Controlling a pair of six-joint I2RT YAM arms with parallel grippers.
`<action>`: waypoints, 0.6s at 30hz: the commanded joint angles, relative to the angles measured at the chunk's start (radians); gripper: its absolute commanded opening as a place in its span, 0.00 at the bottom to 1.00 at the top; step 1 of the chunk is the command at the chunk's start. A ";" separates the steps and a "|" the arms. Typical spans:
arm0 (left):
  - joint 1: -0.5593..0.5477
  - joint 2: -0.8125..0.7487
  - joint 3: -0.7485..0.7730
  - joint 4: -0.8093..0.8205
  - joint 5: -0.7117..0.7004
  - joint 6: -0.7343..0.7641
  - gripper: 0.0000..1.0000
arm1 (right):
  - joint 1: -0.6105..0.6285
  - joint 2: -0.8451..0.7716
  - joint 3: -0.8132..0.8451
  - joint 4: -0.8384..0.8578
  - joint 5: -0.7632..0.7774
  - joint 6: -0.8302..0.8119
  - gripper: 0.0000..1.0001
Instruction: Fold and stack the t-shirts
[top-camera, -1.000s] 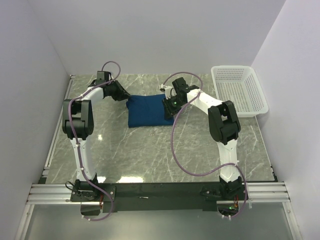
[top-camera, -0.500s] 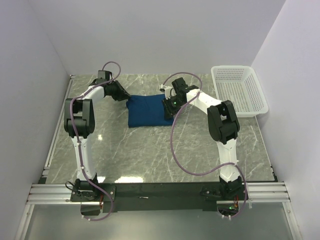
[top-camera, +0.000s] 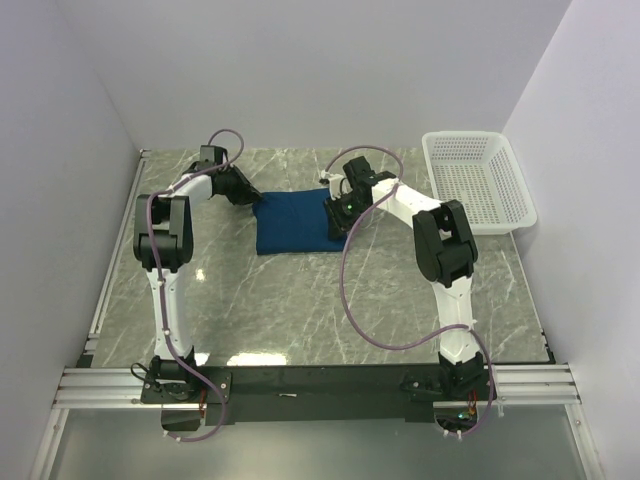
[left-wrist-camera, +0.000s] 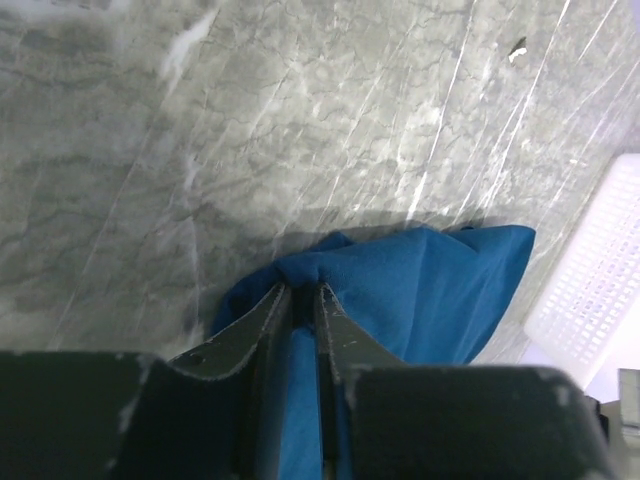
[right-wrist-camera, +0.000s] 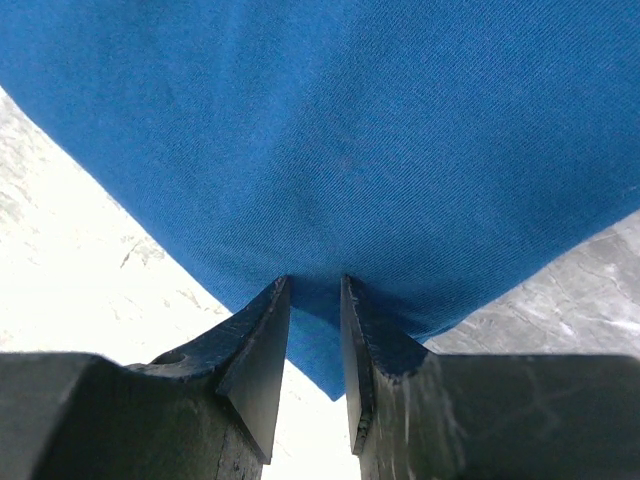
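On marble table, left hand pinching t-shirt edge, right hand part open over opposite edge.

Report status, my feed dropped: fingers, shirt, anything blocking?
Left fingers pinching shirt, left edge. Right fingers part open at right edge. Shirt folded rectangular. Basket far right, nothing blocking.

Left arm has lowered its hand; shirt corner has stayed put.
Since a second ago the left arm's elbow has shifted a little toward the middle of the worktop. The left pincer, nipping the far-left corner of the t-shirt, has moved slightly down, leaving that corner in place. The right arm's elbow has eased a touch leftward.
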 joint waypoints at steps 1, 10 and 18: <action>-0.005 0.004 0.039 0.055 0.031 -0.037 0.18 | 0.011 0.013 0.044 -0.004 0.023 -0.013 0.35; 0.023 0.013 0.010 0.147 0.054 -0.141 0.01 | 0.025 0.033 0.050 -0.019 0.051 -0.024 0.35; 0.046 0.002 0.003 0.175 0.069 -0.181 0.03 | 0.031 0.045 0.062 -0.030 0.063 -0.027 0.35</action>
